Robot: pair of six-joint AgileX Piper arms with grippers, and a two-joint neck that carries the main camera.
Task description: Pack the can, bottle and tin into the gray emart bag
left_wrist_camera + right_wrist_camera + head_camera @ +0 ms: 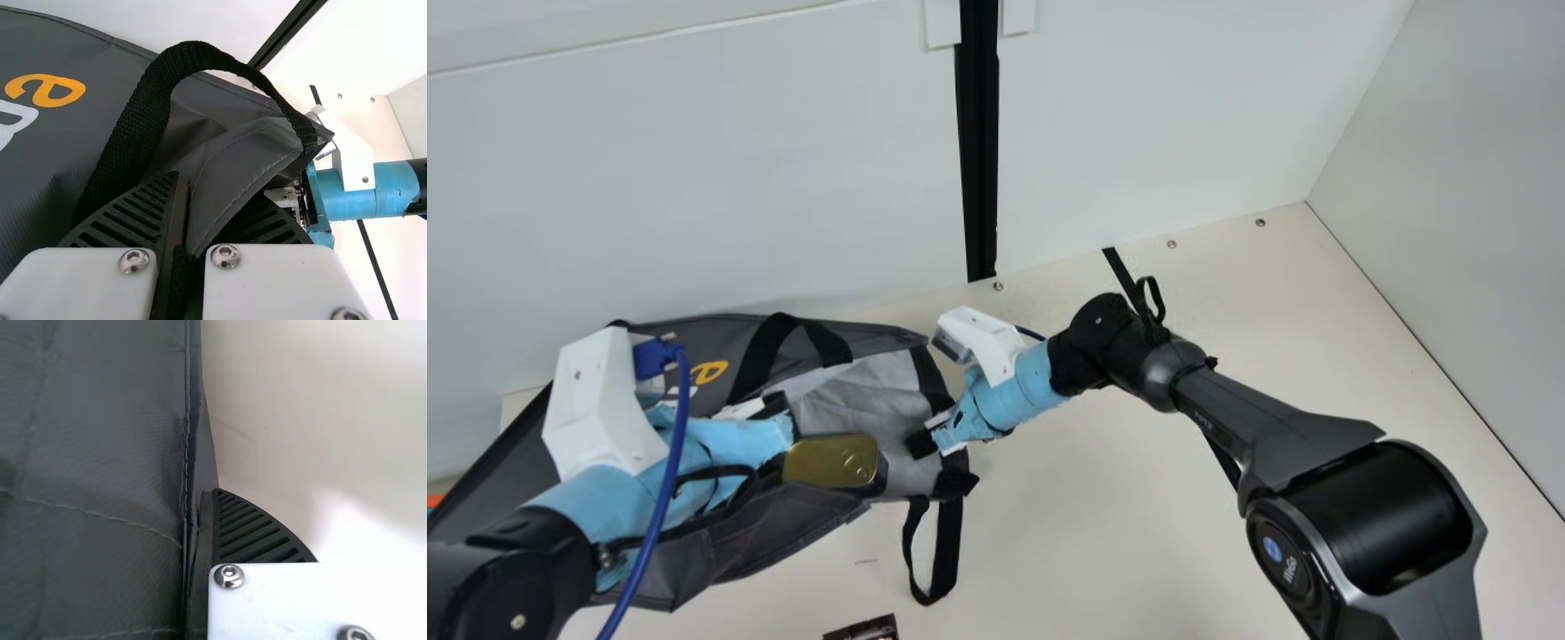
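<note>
Two spots on the gray bag (854, 387) are pinched. By the left gripper (772, 407), a fold of the bag's rim is caught, pressed between both jaws, with a black handle (133, 127) arching just beside them. By the right gripper (922, 442), the seamed edge at the bag's right end is held, its cloth flat against the jaws. Between the two sets of jaws, in the bag's opening, the gold tin (831, 460) is seen, lying flat. On the near side of the right jaws, a loose strap (949, 551) is draped over the cream surface (1138, 533); farther off that way, a dark packet (863, 629) is cut by the main view's bottom edge. Good room for moving is left to the right of the right jaws, while behind the bag the space is bounded closely by the white wall (738, 178).
</note>
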